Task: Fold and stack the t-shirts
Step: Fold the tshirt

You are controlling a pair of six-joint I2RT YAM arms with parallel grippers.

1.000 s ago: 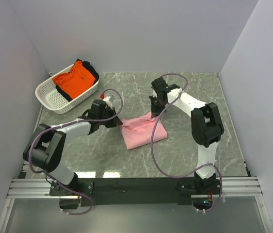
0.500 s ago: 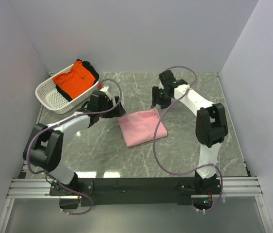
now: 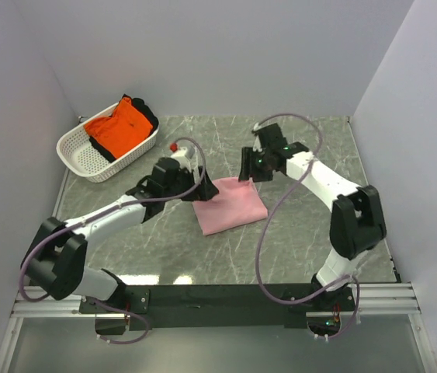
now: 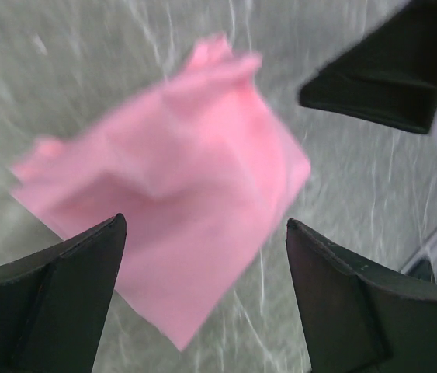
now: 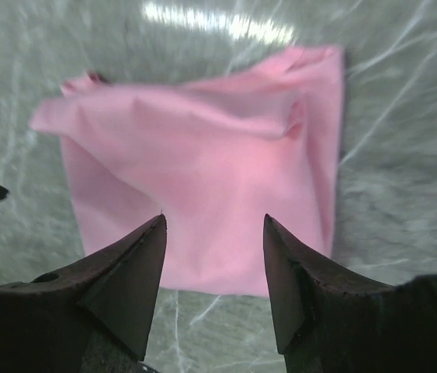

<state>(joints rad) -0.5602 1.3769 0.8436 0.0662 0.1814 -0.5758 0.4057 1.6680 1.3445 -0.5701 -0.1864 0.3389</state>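
Pink t-shirt [image 3: 230,206] lies in a rough folded square mid-table, between the arms; a second ago both grippers were down on its far edge, then both backed off, now both are well above it. Left gripper [image 4: 202,233] has fingers spread with nothing between them, by the far left corner; right gripper [image 5: 214,225] is likewise spread and empty, over the far right corner. Orange t-shirt [image 3: 117,128] is unmoved in the white basket [image 3: 78,159], well apart; likely the pink fold was just released and is getting a tidy-up, with orange not yet started.

One pink t-shirt [image 3: 230,206], one orange t-shirt [image 3: 119,126], one white basket [image 3: 84,158]
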